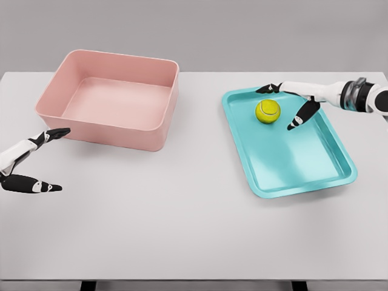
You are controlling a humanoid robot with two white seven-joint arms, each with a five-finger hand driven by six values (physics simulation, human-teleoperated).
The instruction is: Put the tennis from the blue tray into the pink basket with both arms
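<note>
While right hand (290,104) gapes, fuzzy tennis ball (267,111) untouched.

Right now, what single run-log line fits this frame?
stage: reaching | right hand: open around tennis ball, no grasp | ball: in blue tray | pink basket: empty | left hand: open beside basket

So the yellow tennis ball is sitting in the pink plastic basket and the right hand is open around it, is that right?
Not quite. The head view shows the yellow tennis ball lying in the shallow blue tray, not the pink plastic basket. The right hand is open around it, as you said.
</note>
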